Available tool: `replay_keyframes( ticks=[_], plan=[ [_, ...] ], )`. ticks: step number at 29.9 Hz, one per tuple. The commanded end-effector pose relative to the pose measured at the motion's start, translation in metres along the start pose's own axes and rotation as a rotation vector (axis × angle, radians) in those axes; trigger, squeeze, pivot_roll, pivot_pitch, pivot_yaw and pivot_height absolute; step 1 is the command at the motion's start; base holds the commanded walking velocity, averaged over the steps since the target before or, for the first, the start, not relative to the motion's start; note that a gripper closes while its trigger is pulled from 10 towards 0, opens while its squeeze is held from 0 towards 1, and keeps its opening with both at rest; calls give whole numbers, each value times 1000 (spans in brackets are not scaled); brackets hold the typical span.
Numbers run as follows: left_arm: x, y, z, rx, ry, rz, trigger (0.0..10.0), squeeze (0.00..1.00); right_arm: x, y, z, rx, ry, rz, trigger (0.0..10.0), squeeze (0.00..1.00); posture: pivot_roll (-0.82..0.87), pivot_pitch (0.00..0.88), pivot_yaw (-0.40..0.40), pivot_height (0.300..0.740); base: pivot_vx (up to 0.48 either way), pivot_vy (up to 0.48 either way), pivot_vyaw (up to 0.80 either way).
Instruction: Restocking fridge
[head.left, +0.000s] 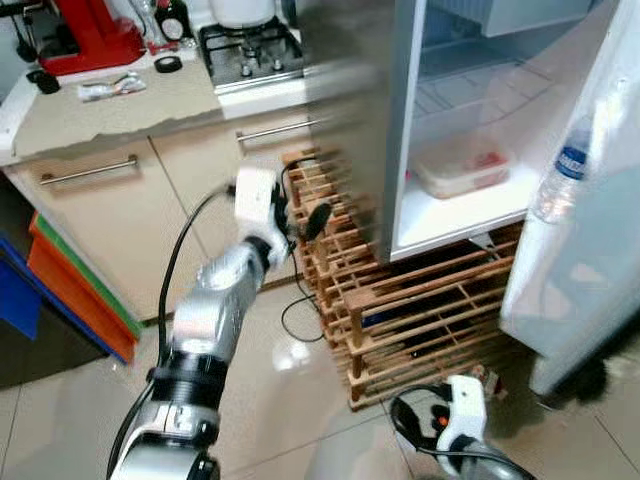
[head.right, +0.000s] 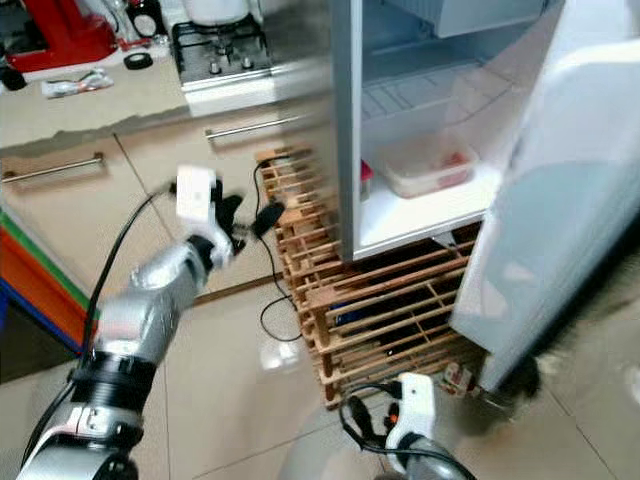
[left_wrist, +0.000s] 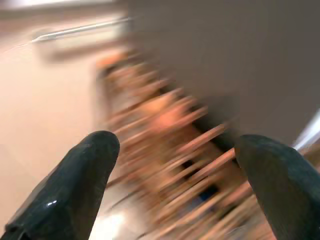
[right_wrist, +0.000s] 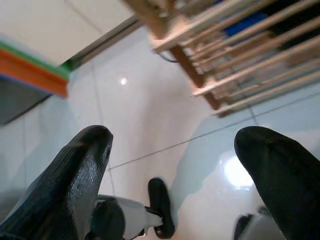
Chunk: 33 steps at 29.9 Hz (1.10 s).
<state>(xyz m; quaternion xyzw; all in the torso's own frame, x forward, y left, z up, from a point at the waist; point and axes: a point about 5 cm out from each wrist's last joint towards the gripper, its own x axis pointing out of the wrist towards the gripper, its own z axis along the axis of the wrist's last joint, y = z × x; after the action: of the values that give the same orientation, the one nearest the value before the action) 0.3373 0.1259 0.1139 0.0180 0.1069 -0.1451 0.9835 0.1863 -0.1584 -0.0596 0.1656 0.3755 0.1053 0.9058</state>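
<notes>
fridge (head.left: 400, 120) stands open on a wooden slatted crate (head.left: 410, 300), its white door (head.left: 590, 200) swung out to the robot's right. on the lit lower shelf (head.left: 460, 215) sits a clear lidded container (head.left: 462, 165) with something red inside, and a plastic water bottle (head.left: 562, 180) with a blue label stands upright in the door. a wire shelf higher up is hard to make out.

left gripper (head.left: 300, 225) is raised in front of the crate's left end, near the grey side wall of the fridge, touching nothing; in the blurred left wrist view its two black fingers (left_wrist: 80, 185) are set wide apart with nothing between them. a black cable (head.left: 185, 250) loops along the silver left arm.

right gripper (right_wrist: 172, 190) hangs low over the pale tiled floor (head.left: 280, 400) in front of the crate, its fingers also spread wide and holding nothing; the white wrist unit (head.left: 465, 405) shows at the bottom of the head views.

left of the fridge runs a beige counter (head.left: 110, 105) over cabinet doors with bar handles (head.left: 88, 170). a gas hob (head.left: 250, 50) sits on it beside the fridge, a red appliance (head.left: 90, 35) farther left, with a roll of black tape (head.left: 168, 63) and a wrapped packet (head.left: 110, 87) between them. orange and green boards (head.left: 80, 290) lean at the cabinet's left end.
</notes>
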Motion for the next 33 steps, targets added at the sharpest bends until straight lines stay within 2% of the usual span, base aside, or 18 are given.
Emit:
replay_keyframes(
  ticks=[1, 3, 5, 6, 8, 9, 10, 11, 15, 18, 22, 23, 24, 25, 27, 31, 33],
  plan=[
    [-1, 8, 0, 121, 1, 82, 10000, 0, 3, 6, 10, -58, -38, 11, 10000, 0, -95, 9, 96, 740, 0, 0, 0],
    [-2, 15, -7, 146, 17, 124, 10000, 0, 4, 6, 21, -146, -95, -29, 10000, 0, -95, 9, 96, 740, 0, 0, 0],
    [-6, 24, -18, 161, 32, 174, 10000, 0, -4, 0, 53, -264, -296, -155, 10000, 0, -109, 11, 104, 740, 0, 0, 0],
    [-6, 24, -18, 161, 32, 174, 10000, 0, -4, 0, 53, -264, -296, -155, 10000, 0, -109, 11, 104, 740, 0, 0, 0],
    [-8, 29, -29, 153, 32, 213, 10000, 0, -25, 3, 91, -358, -528, -261, 10000, 0, -123, 20, 108, 740, 0, 0, 0],
    [-8, 29, -29, 153, 32, 213, 10000, 0, -25, 3, 91, -358, -528, -261, 10000, 0, -123, 20, 108, 740, 0, 0, 0],
    [-7, 27, -35, 141, 21, 246, 10000, 0, -43, 3, 115, -385, -679, -345, 10000, 0, -127, 21, 107, 740, 0, 0, 0],
    [-6, 26, -36, 133, 20, 251, 10000, 0, -47, 1, 119, -377, -710, -365, 10000, 0, -130, 24, 107, 740, 0, 0, 0],
    [-3, 24, -36, 149, 13, 262, 10000, 0, -57, -3, 127, -399, -771, -427, 10000, 0, -138, 25, 108, 740, 0, 0, 0],
    [1, 19, -31, 143, -15, 252, 10000, 0, -72, -16, 134, -406, -839, -538, 10000, 0, -145, 28, 109, 740, 0, 0, 0],
    [3, 16, -32, 139, -26, 247, 10000, 0, -81, -24, 134, -416, -839, -612, 10000, 0, -151, 29, 110, 740, 0, 0, 0],
    [3, 15, -33, 139, -27, 244, 10000, 0, -84, -29, 134, -421, -837, -636, 10000, 0, -151, 29, 110, 740, 0, 0, 0],
    [4, 13, -33, 136, -32, 240, 10000, 0, -91, -41, 133, -440, -832, -702, 10000, 0, -156, 31, 109, 740, 0, 0, 0],
    [4, 13, -33, 136, -32, 240, 10000, 0, -91, -41, 133, -440, -832, -702, 10000, 0, -156, 31, 109, 740, 0, 0, 0],
    [4, 12, -33, 136, -36, 239, 10000, 0, -99, -53, 133, -441, -832, -772, 10000, 0, -155, 30, 110, 740, 0, 0, 0],
    [5, 12, -32, 138, -48, 243, 10000, 0, -103, -56, 136, -444, -848, -805, 10000, 0, -155, 32, 108, 740, 0, 0, 0],
    [5, 12, -31, 134, -53, 245, 10000, 0, -100, -48, 140, -442, -866, -772, 10000, 0, -155, 32, 108, 740, 0, 0, 0]
  ],
)
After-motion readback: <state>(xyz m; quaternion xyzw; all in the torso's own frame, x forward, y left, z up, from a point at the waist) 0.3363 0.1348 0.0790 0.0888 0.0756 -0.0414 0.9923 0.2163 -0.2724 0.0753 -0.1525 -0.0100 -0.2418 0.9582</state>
